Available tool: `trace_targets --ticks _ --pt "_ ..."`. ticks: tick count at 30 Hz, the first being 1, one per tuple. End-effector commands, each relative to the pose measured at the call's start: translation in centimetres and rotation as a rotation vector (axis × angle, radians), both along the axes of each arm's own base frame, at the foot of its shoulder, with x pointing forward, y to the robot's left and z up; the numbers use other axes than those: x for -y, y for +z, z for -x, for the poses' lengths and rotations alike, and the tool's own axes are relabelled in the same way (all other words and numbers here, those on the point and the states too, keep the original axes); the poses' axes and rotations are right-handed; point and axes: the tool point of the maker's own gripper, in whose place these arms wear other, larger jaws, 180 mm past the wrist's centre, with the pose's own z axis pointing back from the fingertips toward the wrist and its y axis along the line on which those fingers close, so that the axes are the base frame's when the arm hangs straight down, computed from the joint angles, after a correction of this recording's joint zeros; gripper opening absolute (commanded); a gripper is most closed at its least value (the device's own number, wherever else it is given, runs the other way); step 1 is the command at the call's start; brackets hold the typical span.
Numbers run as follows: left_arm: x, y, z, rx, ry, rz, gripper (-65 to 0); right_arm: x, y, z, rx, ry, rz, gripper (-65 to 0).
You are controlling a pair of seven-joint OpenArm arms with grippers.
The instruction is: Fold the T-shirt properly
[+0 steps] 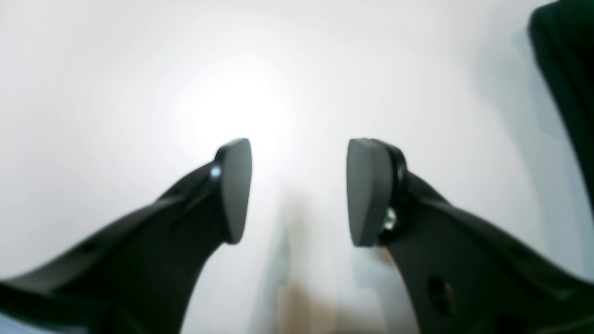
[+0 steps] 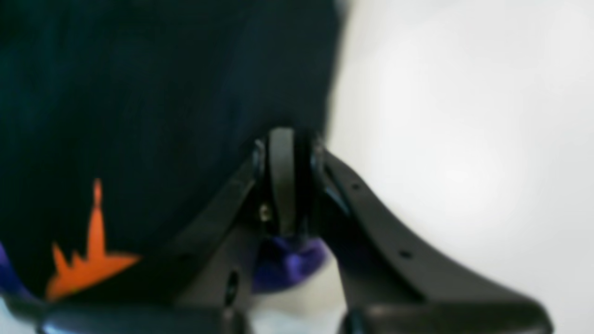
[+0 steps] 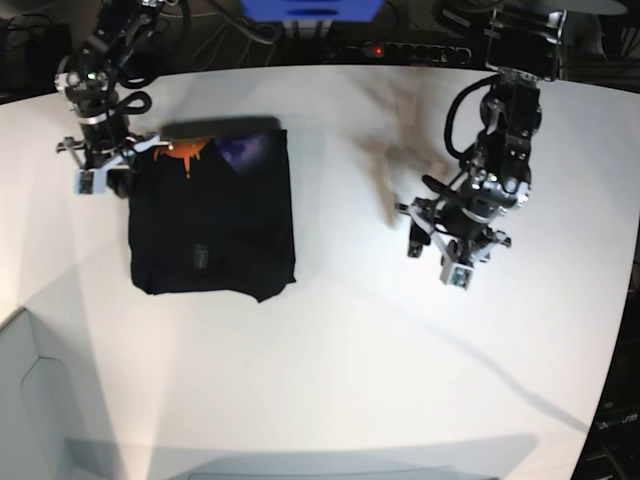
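Observation:
The black T-shirt (image 3: 212, 215) lies folded into a rough square on the white table (image 3: 360, 340), left of centre, with its orange and bluish print (image 3: 190, 150) at the far edge. In the right wrist view the black cloth (image 2: 153, 102) fills the left half, with the orange print (image 2: 88, 264) low. My right gripper (image 2: 284, 139) is shut at the shirt's far left corner (image 3: 100, 175), with bluish cloth (image 2: 287, 264) showing between its fingers. My left gripper (image 1: 299, 153) is open and empty over bare table, right of the shirt (image 3: 437, 260).
A blue box (image 3: 310, 10) and a power strip (image 3: 410, 50) with cables lie beyond the far table edge. A dark blurred shape (image 1: 566, 69) sits at the right edge of the left wrist view. A pale panel (image 3: 40, 400) lies at the near left corner.

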Motion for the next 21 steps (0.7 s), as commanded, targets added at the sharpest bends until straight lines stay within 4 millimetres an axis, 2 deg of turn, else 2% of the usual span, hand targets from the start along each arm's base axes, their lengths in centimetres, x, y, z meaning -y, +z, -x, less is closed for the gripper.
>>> trace_targets --ticks 1,4,8,12,15,21 --pt "-0.2 1.5 -1.0 0.053 -0.003 -0.001 -33.3 -0.3 2.9 -1.1 0.103 0.014 -0.001 -62.4" --pt "-0.3 1.5 -1.0 0.054 -0.002 -0.002 -33.3 -0.9 5.3 -1.4 0.146 0.032 0.006 -62.4" --pt "-0.3 1.2 -0.7 0.046 -0.002 -0.002 -33.3 -1.9 4.7 -1.5 0.107 0.059 -0.023 -62.4" --pt "-0.4 0.9 -0.3 0.035 0.002 -0.002 -33.3 -6.9 1.2 -0.9 0.017 0.183 -0.121 -62.5" --pt "-1.6 1.1 -0.5 0.042 0.04 0.0 -33.3 -10.0 -1.1 -0.7 -0.015 0.246 -0.201 -62.4" --pt "-4.2 0.8 0.4 0.03 0.114 -0.003 -33.3 -11.6 -4.9 0.4 -0.085 0.246 -0.296 -62.4"
